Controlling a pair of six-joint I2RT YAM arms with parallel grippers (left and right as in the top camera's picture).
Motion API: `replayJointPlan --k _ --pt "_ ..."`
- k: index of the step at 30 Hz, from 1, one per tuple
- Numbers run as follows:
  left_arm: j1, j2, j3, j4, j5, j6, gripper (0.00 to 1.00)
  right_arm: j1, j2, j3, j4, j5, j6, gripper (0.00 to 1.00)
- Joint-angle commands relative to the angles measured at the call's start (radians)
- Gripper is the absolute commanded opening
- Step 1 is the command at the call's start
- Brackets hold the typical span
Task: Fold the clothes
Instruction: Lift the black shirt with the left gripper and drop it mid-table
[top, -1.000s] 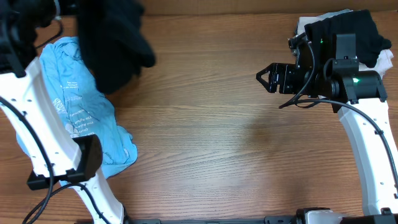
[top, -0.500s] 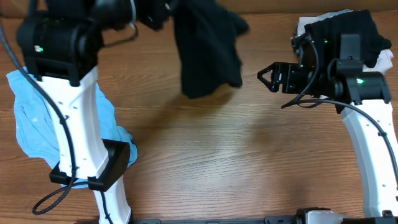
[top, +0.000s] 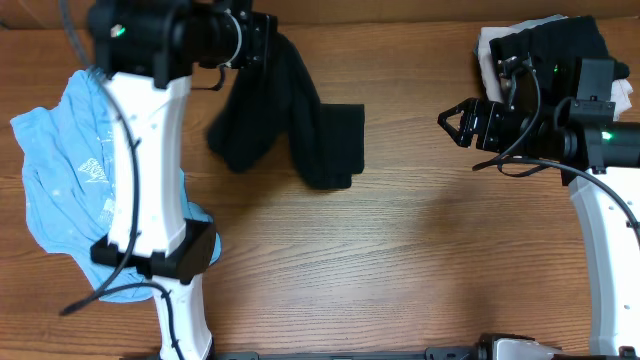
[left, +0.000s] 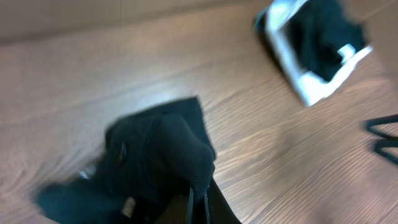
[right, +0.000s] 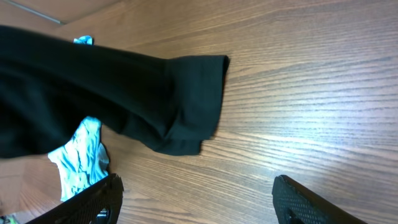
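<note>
A large black garment hangs from my left gripper and drapes down onto the table at upper middle. In the left wrist view my left gripper is shut on a pinch of the black garment. A light-blue T-shirt with white print lies crumpled at the left. My right gripper is open and empty, well right of the black garment. The right wrist view shows its fingers spread wide, with the black garment ahead and a bit of the light-blue T-shirt.
A stack of folded clothes, black on white, sits at the back right corner behind the right arm; it also shows in the left wrist view. The left arm's white link stands over the blue T-shirt.
My left arm has swung the black garment from the back left corner rightward and lowered it onto the table's upper middle. The right gripper has drawn back slightly to the right.
</note>
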Motion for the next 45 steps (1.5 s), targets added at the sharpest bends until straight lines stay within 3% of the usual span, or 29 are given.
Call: replayJointPlan --k 1,8,17,26,32,39,40,41,42,43,45 --pt "-0.004 0.046 -0.054 0.025 -0.005 0.032 0.04 -0.001 -0.024 0.025 -0.006 0.018 -0.001 0.80" --pt "-0.060 0.047 -0.045 0.059 -0.002 0.054 0.04 -0.001 -0.024 0.025 -0.037 0.068 -0.001 0.81" --pt "-0.160 -0.024 0.084 -0.062 0.027 0.054 0.04 -0.002 -0.024 0.025 -0.043 0.099 0.000 0.79" --pt "-0.281 -0.105 0.091 -0.067 0.034 0.076 0.04 -0.003 -0.024 0.025 -0.041 0.147 0.001 0.76" --pt "-0.258 -0.103 -0.016 -0.067 -0.193 0.075 0.04 -0.003 -0.024 0.025 -0.045 0.169 0.004 0.75" --pt "-0.193 -0.089 -0.281 -0.051 -0.493 0.065 0.06 -0.003 -0.024 0.025 -0.043 0.172 0.004 0.75" --pt "-0.177 -0.083 -0.336 -0.035 -0.522 0.065 0.15 -0.003 -0.024 0.025 -0.044 0.172 0.004 0.75" --pt "-0.162 -0.077 -0.385 -0.015 -0.541 0.065 0.48 -0.003 -0.024 0.025 -0.045 0.172 0.004 0.75" --pt "-0.153 -0.072 -0.412 -0.001 -0.549 0.065 0.62 -0.003 -0.024 0.025 -0.047 0.172 0.004 0.76" --pt "-0.135 -0.063 -0.462 0.029 -0.554 0.065 0.98 -0.003 -0.024 0.025 -0.048 0.172 0.004 0.76" --pt "-0.109 -0.046 -0.511 0.074 -0.550 0.064 1.00 -0.003 -0.024 0.025 -0.052 0.172 0.004 0.76"
